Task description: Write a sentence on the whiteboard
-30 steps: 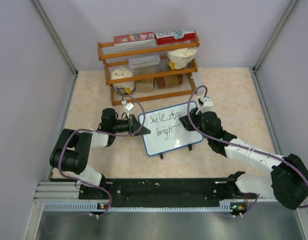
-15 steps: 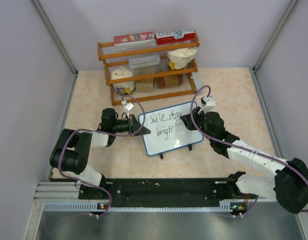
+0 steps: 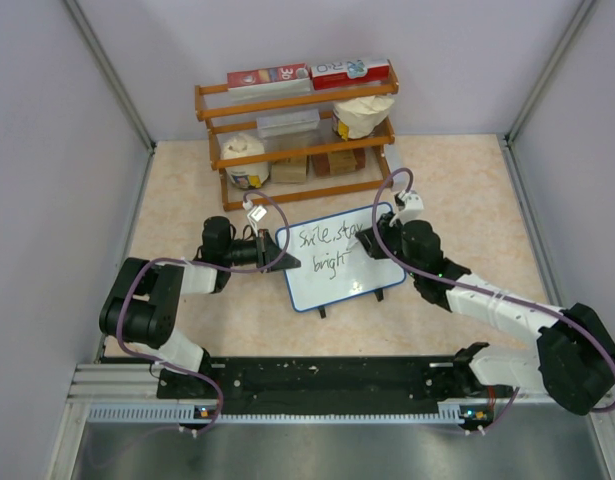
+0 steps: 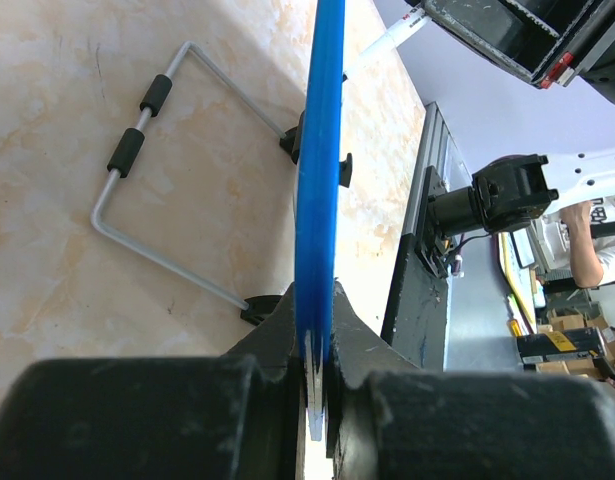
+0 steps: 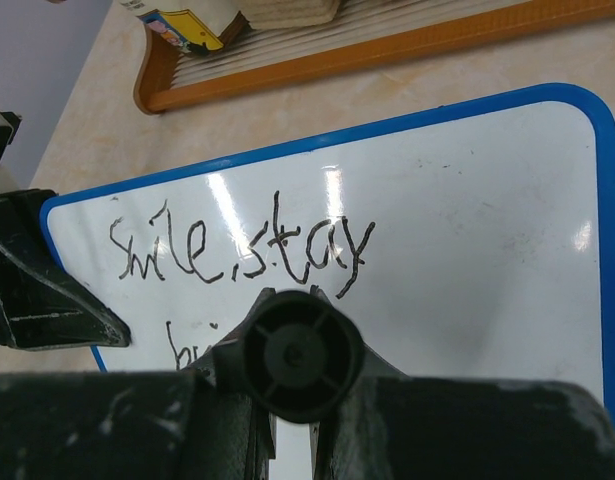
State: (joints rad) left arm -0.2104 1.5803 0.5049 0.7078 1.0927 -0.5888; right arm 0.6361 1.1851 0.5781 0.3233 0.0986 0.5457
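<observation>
The whiteboard (image 3: 362,275), blue-framed, stands tilted on its feet at mid-table. My left gripper (image 3: 287,253) is shut on its left edge; in the left wrist view the blue frame (image 4: 320,150) runs edge-on out of my left gripper (image 4: 314,300). The sentence (image 3: 327,240) reads "smile, stay" over "bright". In the right wrist view the sentence (image 5: 237,245) shows above my right gripper (image 5: 290,288), which is shut on a black-capped marker (image 5: 299,355). The marker hides most of "bright" and its own tip. The right gripper (image 3: 371,243) hovers at the board's right part.
An orange wooden rack (image 3: 297,140) with boxes and bowls stands behind the board, its base (image 5: 387,50) close to the board's top edge. The board's wire stand (image 4: 137,180) rests on the beige tabletop. A black rail (image 3: 317,385) runs along the near edge.
My right wrist shifted slightly to the right and came back toward the board. The left gripper and the whiteboard have stayed still.
</observation>
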